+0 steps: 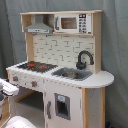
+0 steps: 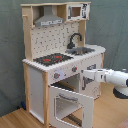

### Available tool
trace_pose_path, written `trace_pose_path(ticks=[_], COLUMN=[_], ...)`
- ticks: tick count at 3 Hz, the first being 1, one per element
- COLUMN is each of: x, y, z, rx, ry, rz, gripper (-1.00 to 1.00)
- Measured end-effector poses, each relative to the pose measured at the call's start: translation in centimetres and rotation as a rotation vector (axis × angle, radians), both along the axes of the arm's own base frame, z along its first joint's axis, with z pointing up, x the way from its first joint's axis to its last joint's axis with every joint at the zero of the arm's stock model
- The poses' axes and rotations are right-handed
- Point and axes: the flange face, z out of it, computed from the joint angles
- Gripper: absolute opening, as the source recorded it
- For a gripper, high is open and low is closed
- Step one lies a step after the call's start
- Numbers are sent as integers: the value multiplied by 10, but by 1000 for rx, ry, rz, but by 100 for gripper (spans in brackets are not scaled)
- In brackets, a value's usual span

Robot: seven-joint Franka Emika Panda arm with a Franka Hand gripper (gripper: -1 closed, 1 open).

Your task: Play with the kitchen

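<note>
In the first exterior view, the kitchen (image 1: 60,70) fills the middle, its tap (image 1: 84,59) beside the sink (image 1: 71,74); the arm (image 1: 9,89) shows below the hob (image 1: 36,66).

In the second exterior view, the oven door (image 2: 70,106) hangs open below the hob; the gripper (image 2: 86,74) sits beside the knobs (image 2: 65,72). Whether it is wide or narrow, I cannot tell.

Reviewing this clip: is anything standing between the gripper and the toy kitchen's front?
Nothing visible. In the second exterior view the gripper is right at the front of the kitchen, beside the knobs and above the open oven door, which swings out below the arm rather than across its path.
</note>
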Motion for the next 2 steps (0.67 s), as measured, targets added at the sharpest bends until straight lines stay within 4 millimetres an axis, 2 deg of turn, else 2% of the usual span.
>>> trace_pose_path(ticks=[1,2], x=[9,9], y=[-14,-16], z=[23,44], rx=[-54,-105], ry=[-8,-22], rz=[-44,-33], gripper=[100,100])
